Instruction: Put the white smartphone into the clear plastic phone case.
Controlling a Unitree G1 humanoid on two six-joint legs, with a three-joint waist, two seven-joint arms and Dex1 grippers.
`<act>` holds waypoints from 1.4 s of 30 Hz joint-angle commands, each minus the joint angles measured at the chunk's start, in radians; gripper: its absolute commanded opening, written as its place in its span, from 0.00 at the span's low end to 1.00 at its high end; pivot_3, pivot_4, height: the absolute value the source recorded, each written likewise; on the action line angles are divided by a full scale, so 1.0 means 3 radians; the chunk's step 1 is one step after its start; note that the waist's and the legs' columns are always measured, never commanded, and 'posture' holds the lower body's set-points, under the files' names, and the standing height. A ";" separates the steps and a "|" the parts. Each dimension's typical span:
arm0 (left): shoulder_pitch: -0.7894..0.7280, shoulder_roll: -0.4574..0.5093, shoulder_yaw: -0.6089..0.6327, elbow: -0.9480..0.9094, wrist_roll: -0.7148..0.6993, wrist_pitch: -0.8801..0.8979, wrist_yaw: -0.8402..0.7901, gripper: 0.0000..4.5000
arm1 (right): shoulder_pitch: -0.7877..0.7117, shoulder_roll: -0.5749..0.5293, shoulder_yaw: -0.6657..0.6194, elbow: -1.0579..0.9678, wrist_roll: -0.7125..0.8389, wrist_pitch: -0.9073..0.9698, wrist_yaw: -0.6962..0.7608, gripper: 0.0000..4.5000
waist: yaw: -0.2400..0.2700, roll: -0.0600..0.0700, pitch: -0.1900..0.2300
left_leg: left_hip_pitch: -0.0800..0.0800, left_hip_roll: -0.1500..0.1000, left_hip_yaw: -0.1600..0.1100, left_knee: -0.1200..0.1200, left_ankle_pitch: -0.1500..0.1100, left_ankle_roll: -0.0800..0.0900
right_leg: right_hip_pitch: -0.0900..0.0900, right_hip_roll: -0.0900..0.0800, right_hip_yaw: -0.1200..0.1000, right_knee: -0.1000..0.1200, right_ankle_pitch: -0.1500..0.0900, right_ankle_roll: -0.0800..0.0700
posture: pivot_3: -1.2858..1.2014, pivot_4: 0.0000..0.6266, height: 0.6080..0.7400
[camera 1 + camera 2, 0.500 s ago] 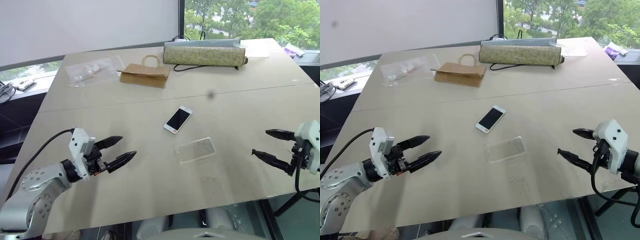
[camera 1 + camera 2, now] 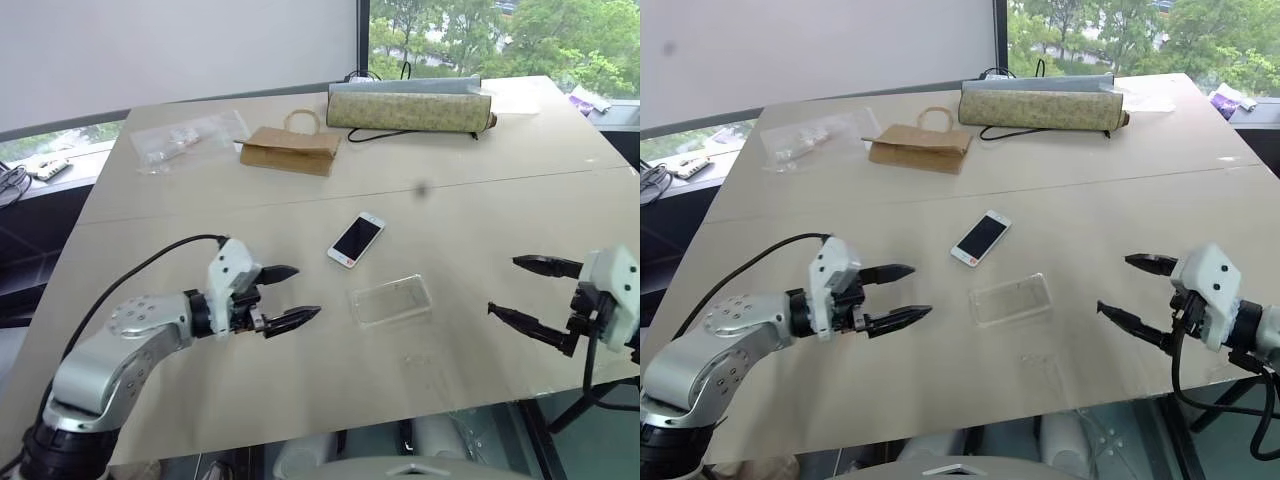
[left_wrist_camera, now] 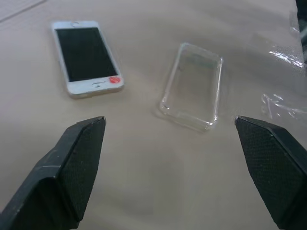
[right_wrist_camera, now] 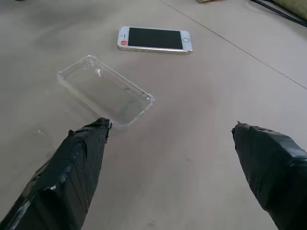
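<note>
The white smartphone (image 2: 356, 239) lies screen up in the middle of the table, a red sticker (image 3: 114, 80) at one end. Just nearer to me and slightly to its right lies the clear plastic phone case (image 2: 390, 299), hollow side up and empty. My left gripper (image 2: 294, 295) hovers open to the left of the case, pointing at it, with nothing between its fingers. My right gripper (image 2: 520, 290) hangs open to the right of the case, also empty. Both wrist views show the phone (image 4: 154, 39) and the case (image 4: 106, 90) beyond the spread fingertips.
At the table's far side lie a brown paper bag (image 2: 291, 150), a patterned rolled pouch (image 2: 408, 109) and a crinkled clear plastic bag (image 2: 186, 138) with small items. The table's front edge (image 2: 420, 410) runs close below the grippers. Windows stand behind.
My left gripper has moved right and forward, toward the case. My right gripper has shifted slightly left toward the case. Phone and case lie unmoved.
</note>
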 commanded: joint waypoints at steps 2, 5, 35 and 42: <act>-0.0178 0.0004 -0.0263 -0.0076 0.0078 -0.0005 -0.0080 0.99 | 0.0086 0.0067 0.0014 -0.0098 -0.0048 -0.0190 0.0042 1.00 | -0.0003 0.0000 0.0000 | 0.0000 0.0000 0.0000 0.0000 0.0000 0.0000 | 0.0000 0.0000 0.0000 0.0000 0.0000 0.0000 | 0.52 0.24 1.00; -0.0288 0.0007 -0.0429 -0.0076 0.0153 0.0046 -0.0073 0.99 | 0.0207 0.0112 -0.0036 -0.0127 -0.0042 -0.0260 0.0076 1.00 | 0.0002 0.0000 0.0001 | 0.0000 0.0000 -0.0002 0.0000 0.0000 0.0000 | 0.0000 0.0000 -0.0001 0.0000 0.0000 0.0000 | 0.52 0.24 1.00; -0.2111 -0.0557 -0.1761 0.0806 0.0835 0.0917 -0.0025 0.99 | -0.0136 0.0077 0.0414 -0.0073 -0.0185 -0.0204 -0.0050 1.00 | -0.0001 -0.0013 0.0009 | 0.0000 -0.0005 0.0000 0.0003 0.0000 0.0000 | 0.0000 0.0010 0.0000 0.0004 -0.0002 0.0004 | 0.52 0.24 1.00; -0.2233 -0.0665 -0.1938 0.0958 0.1126 0.0610 -0.0128 0.99 | -0.0191 0.0062 0.0433 -0.0077 -0.0188 -0.0208 -0.0059 1.00 | 0.0001 -0.0016 0.0011 | -0.0003 -0.0006 -0.0002 0.0004 0.0000 0.0000 | -0.0001 0.0006 -0.0002 0.0002 -0.0002 0.0005 | 0.52 0.24 1.00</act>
